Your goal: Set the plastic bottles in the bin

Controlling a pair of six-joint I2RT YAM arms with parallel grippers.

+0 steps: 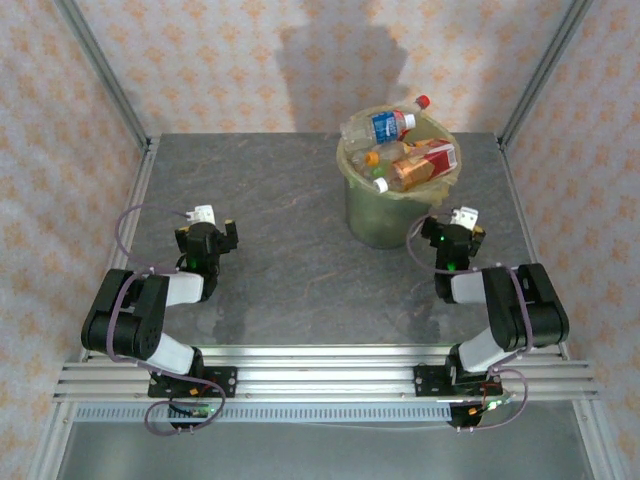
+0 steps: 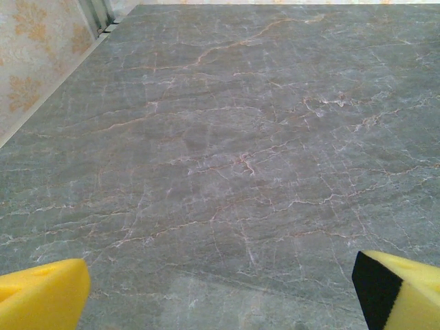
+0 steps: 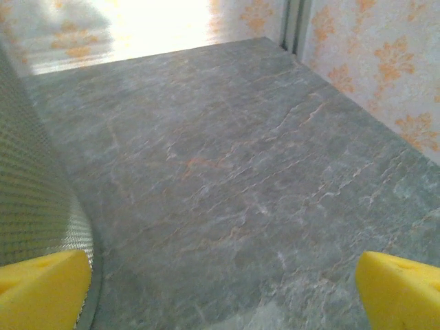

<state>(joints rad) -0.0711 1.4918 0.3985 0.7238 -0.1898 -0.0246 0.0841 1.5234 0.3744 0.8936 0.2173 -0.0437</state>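
Several plastic bottles (image 1: 398, 150) in bin (image 1: 372, 218), close beside right jaws.

Bottles (image 1: 386, 126) heaped in bin (image 1: 372, 215), lower ones hidden; bin wall cropped in right wrist view.

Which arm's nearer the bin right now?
Right. The right arm has its open jaws just off the bin, by its near right wall. The left arm has its open jaws over the table, well to the bin's left.
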